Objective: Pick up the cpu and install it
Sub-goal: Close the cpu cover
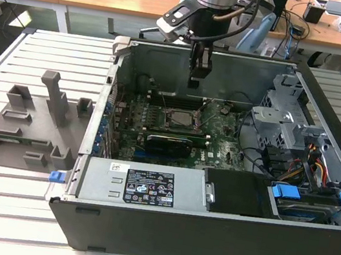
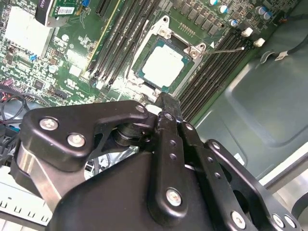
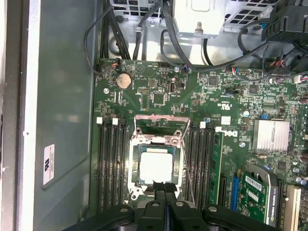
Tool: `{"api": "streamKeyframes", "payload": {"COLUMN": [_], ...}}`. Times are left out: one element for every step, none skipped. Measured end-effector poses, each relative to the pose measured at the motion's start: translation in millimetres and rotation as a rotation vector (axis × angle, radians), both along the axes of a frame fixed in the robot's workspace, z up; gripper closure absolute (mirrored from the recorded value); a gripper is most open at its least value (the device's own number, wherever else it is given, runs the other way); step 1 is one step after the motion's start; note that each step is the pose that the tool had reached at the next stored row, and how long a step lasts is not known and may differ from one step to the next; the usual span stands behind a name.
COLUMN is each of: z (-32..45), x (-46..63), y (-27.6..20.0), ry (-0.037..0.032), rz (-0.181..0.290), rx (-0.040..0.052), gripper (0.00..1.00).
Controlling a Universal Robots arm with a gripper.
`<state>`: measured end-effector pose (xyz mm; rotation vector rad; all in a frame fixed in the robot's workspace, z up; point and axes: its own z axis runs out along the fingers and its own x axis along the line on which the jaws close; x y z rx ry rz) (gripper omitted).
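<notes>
Silver-grey cpu (image 3: 155,166) (image 2: 163,65): flat square chip with a smooth pale top plate and a thin rim, lying in the socket on the motherboard (image 3: 159,89).
Gripper (image 3: 162,185) (image 2: 166,101) (image 1: 196,73): black metal linkage with bolt heads. The fingers are pressed together with nothing between them. It hangs inside the case, above the board, with its tips over the socket's edge, just beside the cpu.
Socket frame (image 3: 159,140): bare metal, surrounding the chip.
Lever (image 2: 226,49): thin wire rod, angled out beside the socket.
Memory slots (image 3: 109,163): long black ribbed rows flanking the socket on both sides.
Heat sink (image 3: 271,134): finned silver block, well apart from the socket.
Coin cell (image 3: 123,80): round, dull metal, near the board's edge.
Cables (image 3: 125,38): black, looping past the board's edge.
Case (image 1: 140,227): dark grey sheet metal, open on top.
Holder tray (image 1: 26,129): grey moulded plastic, at the exterior view's left on the slatted table (image 1: 39,53).
</notes>
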<state>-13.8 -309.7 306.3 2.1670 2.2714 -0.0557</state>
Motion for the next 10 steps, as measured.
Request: {"api": "streamKeyframes", "payload": {"z": [0.0,0.0,0.0,-0.4,-0.5,-0.5,-0.5,-0.8,-1.5,-2.3], "x": [0.4,1.3,7.3,24.3,29.4,34.1,45.4,51.3,57.6,63.1], "y": [0.0,0.0,0.0,0.0,0.0,0.0,0.0,0.1,0.2,0.1], "ry": [0.0,0.0001,0.0007,0.0035,0.0041,0.0047,0.008,0.0109,0.0149,0.0181], "rz": [0.0,0.0,0.0,0.0,0.0,0.0,0.0,0.0,0.0,0.0], "rx": [-0.0001,-0.0001,-0.0001,0.0001,0.0001,0.0001,0.0,0.0002,0.0001,0.0], "gripper": [0.89,0.89,0.89,0.89,0.89,0.89,0.89,0.89,0.89,0.89]}}
